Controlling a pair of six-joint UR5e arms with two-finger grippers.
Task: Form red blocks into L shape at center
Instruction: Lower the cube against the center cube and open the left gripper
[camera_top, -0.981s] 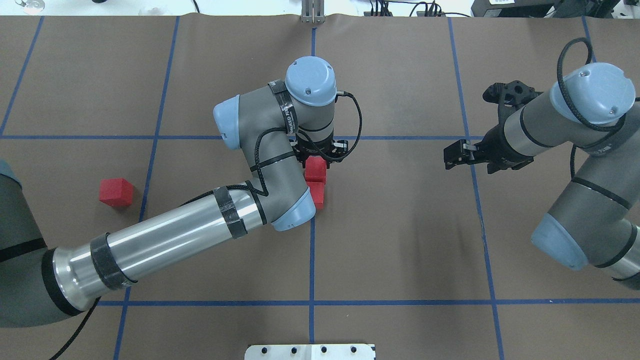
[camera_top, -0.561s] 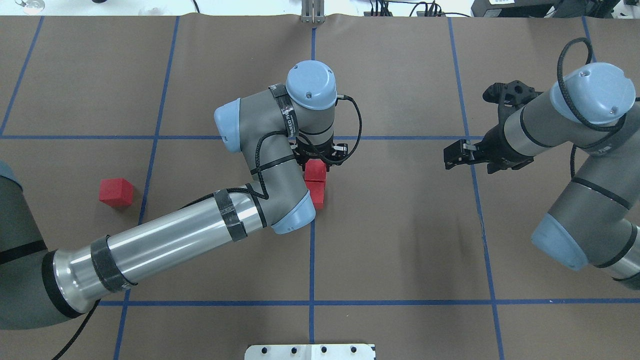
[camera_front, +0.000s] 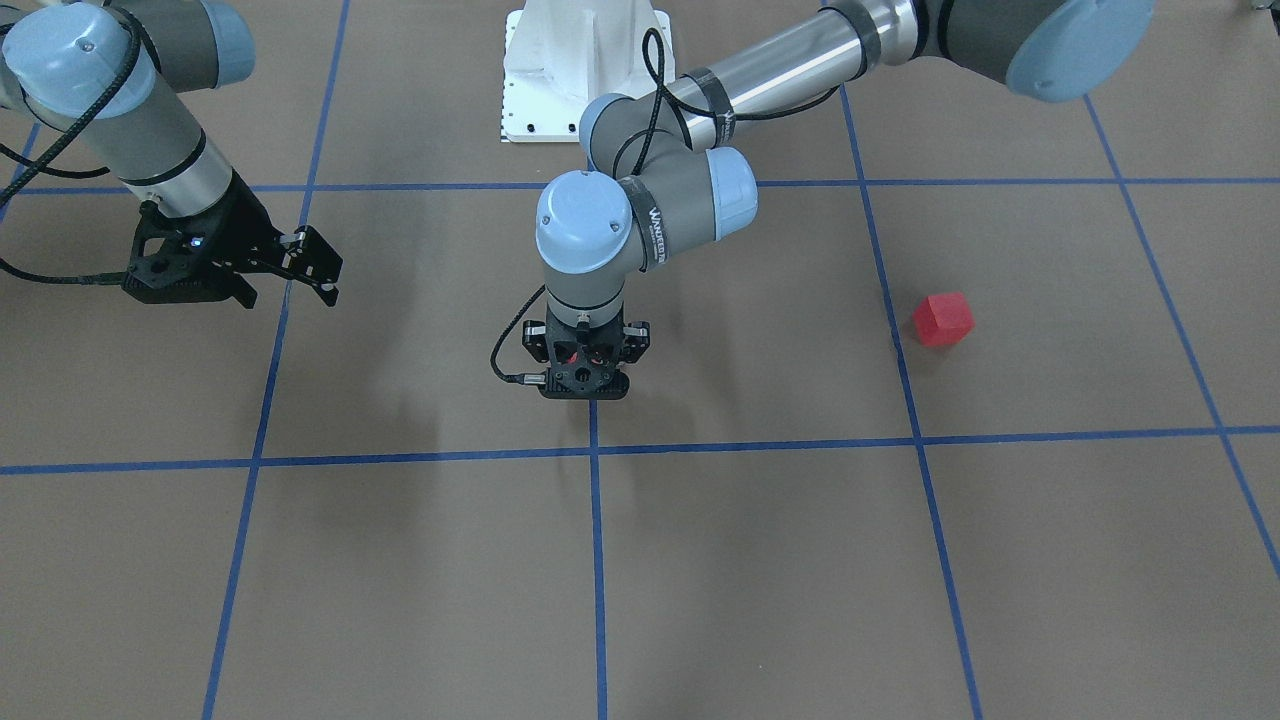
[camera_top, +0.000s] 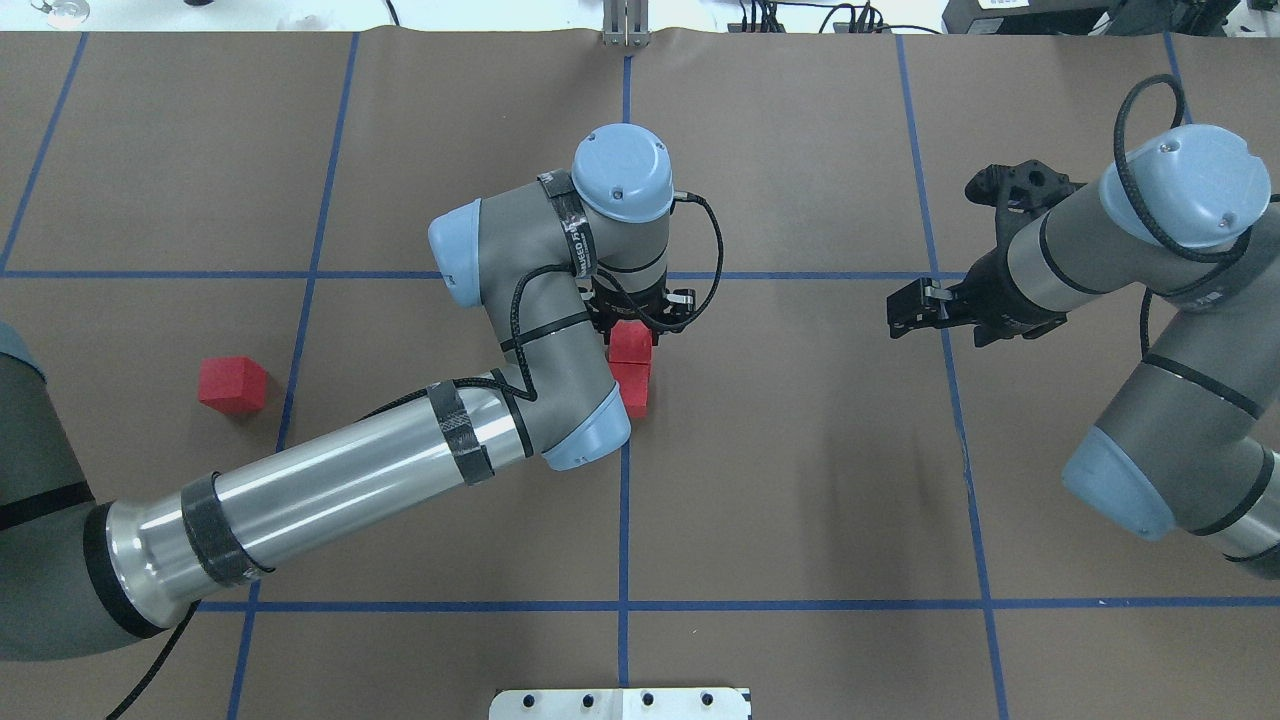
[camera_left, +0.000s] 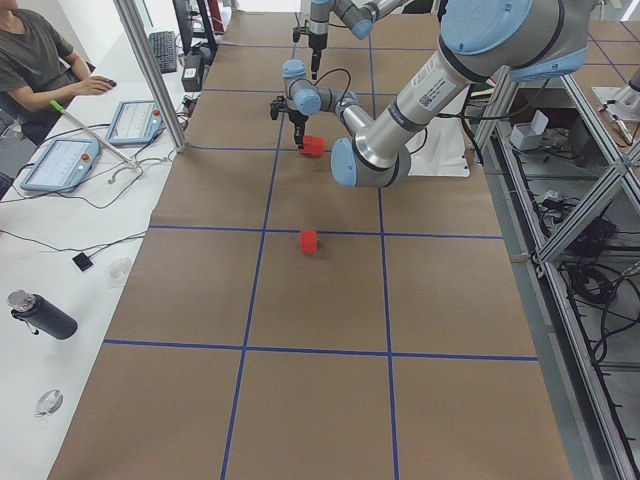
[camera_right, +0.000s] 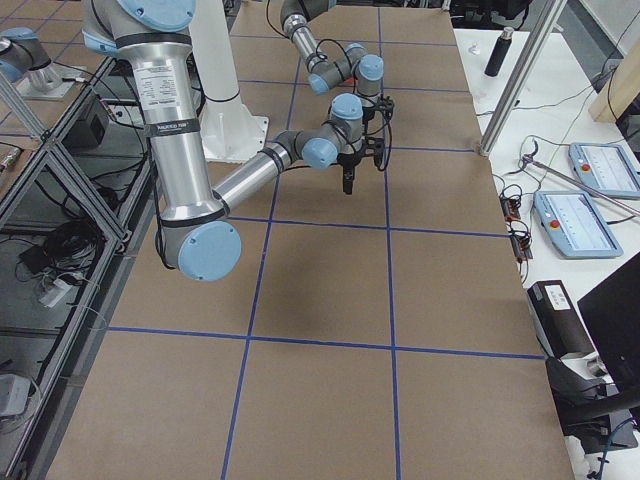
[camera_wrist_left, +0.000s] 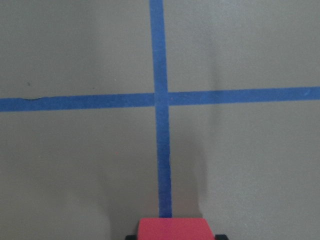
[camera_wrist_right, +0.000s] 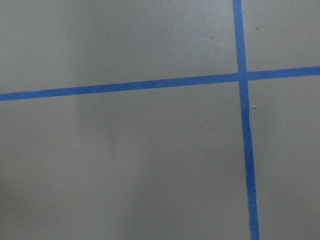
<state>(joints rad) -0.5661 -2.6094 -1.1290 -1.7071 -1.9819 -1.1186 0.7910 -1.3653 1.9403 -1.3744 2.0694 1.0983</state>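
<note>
Red on brown: one red block is gripped in the left claw, whose fingers are closed on its sides. It sits on the centre tape line of the bench, touching a second block resting on that line. This looks like the placing of block two. Next the claw should release, lift straight clear without nudging the pair, then fetch the third block, well off the line on the robot's left. The right claw hangs spread and empty, well off the line on the opposite side.
</note>
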